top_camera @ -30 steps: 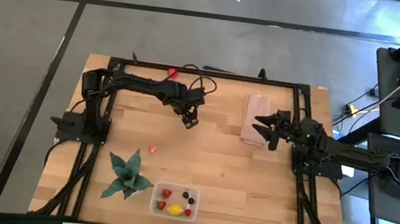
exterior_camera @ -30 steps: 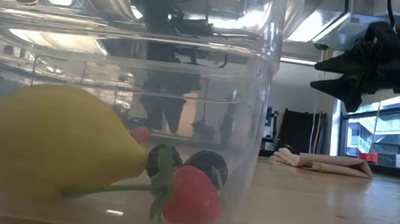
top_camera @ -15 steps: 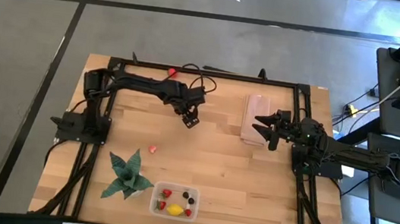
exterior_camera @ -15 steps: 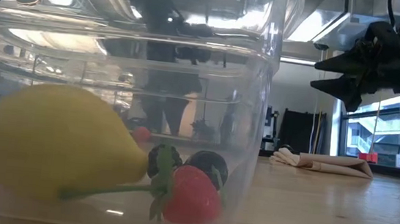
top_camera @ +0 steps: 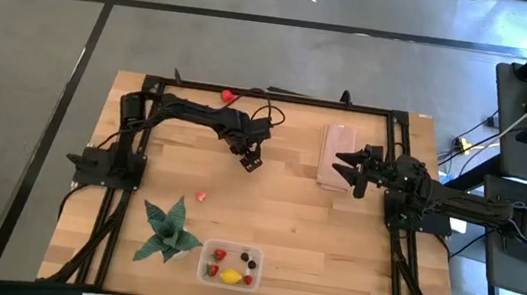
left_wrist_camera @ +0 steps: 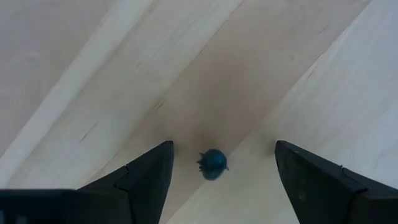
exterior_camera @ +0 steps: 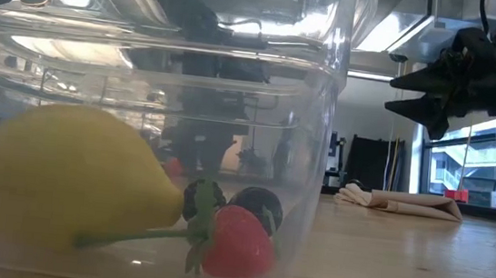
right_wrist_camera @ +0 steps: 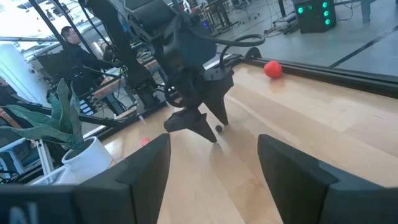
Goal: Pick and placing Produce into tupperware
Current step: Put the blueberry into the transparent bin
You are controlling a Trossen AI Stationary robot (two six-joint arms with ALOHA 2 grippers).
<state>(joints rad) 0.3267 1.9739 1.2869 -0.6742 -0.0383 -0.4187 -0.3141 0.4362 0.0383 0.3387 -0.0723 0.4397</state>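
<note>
The clear tupperware (top_camera: 231,264) stands near the table's near edge. It holds a yellow lemon (exterior_camera: 71,177), a red strawberry (exterior_camera: 238,243) and dark berries (exterior_camera: 260,204). A dark berry (left_wrist_camera: 213,163) lies on the wood at the table's far middle. My left gripper (top_camera: 253,160) is open, pointing down, with a finger on either side of that berry (right_wrist_camera: 219,129) and touching nothing. A small red strawberry (top_camera: 201,196) lies on the table, and a round red fruit (top_camera: 227,94) lies at the far edge. My right gripper (top_camera: 346,173) is open and empty above the beige cloth.
A green spiky-leaved plant (top_camera: 167,231) stands just left of the tupperware. A folded beige cloth (top_camera: 338,157) lies at the far right under my right gripper. A black frame (top_camera: 280,96) runs around the table. People stand in the room beyond.
My left gripper has gone down a little toward the table over the dark berry. My right arm has kept still.
</note>
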